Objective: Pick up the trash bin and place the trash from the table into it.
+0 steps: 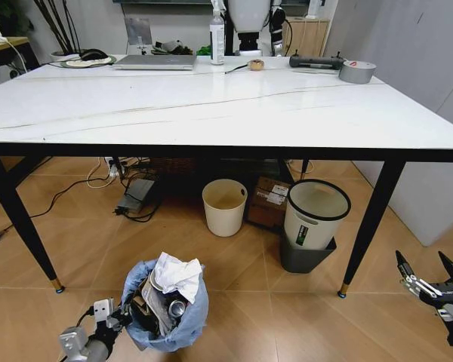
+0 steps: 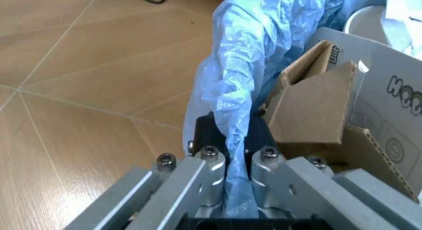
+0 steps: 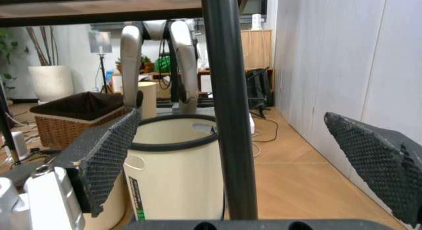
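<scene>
Left gripper [image 1: 113,320]: low over the floor at the robot's left, fingers [image 2: 209,173] pinched tight on a fold of the blue liner at the bin's rim.
Trash bin [image 1: 166,305]: on the wooden floor in front of the table, near its front-left leg and well apart from the two bins beneath the top.
Trash [image 1: 174,275]: already heaped inside the bin, with a white paper wad on top and a brown cardboard piece [image 2: 310,109] wedged against the liner.
Table [image 1: 211,113]: its marble-look top carries a laptop [image 1: 155,62], a grey tape roll [image 1: 356,72] and other desk items along the far edge; I see no litter left on it, so the job looks close to done.
Cream bin [image 1: 224,206] and black-rimmed white bin [image 1: 315,213]: under the table, not part of the task.
Right gripper [image 1: 430,280]: parked low by the front-right table leg [image 3: 228,106], jaws spread wide and holding nothing.
Handling: probably light; the liner is thin, soft and slippery and could tear or slip off, so a hold taking in the stiff rim seems safer than film alone.
Left wrist view: shows the pinch on the plastic and the cardboard close up, where the head view is too far to read the grip.
Right wrist view: shows the opened pads [image 3: 108,158] framing the table leg and the black-rimmed bin behind it.
</scene>
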### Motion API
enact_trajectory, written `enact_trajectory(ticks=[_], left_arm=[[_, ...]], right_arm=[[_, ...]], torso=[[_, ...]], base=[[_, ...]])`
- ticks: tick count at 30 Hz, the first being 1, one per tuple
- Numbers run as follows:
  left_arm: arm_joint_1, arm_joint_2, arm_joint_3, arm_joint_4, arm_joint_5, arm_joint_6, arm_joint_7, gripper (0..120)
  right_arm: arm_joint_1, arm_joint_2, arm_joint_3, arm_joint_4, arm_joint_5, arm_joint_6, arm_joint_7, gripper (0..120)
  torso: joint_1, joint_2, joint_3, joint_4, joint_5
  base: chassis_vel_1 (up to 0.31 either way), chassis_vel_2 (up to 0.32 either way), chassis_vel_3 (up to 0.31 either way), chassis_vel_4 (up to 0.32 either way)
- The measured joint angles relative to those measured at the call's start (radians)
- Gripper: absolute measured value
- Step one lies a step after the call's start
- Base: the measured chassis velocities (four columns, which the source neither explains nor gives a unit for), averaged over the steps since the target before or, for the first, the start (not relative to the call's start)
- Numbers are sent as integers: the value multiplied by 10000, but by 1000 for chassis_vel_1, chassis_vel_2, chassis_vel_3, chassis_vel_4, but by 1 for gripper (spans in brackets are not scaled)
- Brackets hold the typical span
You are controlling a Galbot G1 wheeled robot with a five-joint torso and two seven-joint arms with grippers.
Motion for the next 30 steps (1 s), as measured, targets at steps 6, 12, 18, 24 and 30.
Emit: enact_trajectory(ticks=[6,12,18,24,30], left_arm=[[-41,-30,63,-43,-102,97,-123,0],[5,23,79,-270,-407,320,-390,0],[-20,33,82,-305,-408,383,-516,0],[-35,45,82,-290,-355,387,-517,0],[-82,-2,107,-247,-203,330,-513,0]], right_arm=[[0,0,0,0,0,0,0,100],[0,0,0,0,0,0,-1,100],[0,0,0,0,0,0,0,100],[0,0,0,0,0,0,-1,100],[0,0,0,0,0,0,0,100]], torso=[[-46,-198,-152,0,-1],[-83,-461,-380,0,0],[-107,-699,-592,0,0],[-119,-845,-727,0,0],[-138,-1136,-1007,0,-1]], base=[[0,0,0,0],[0,0,0,0],[0,0,0,0],[0,0,0,0],[0,0,0,0]])
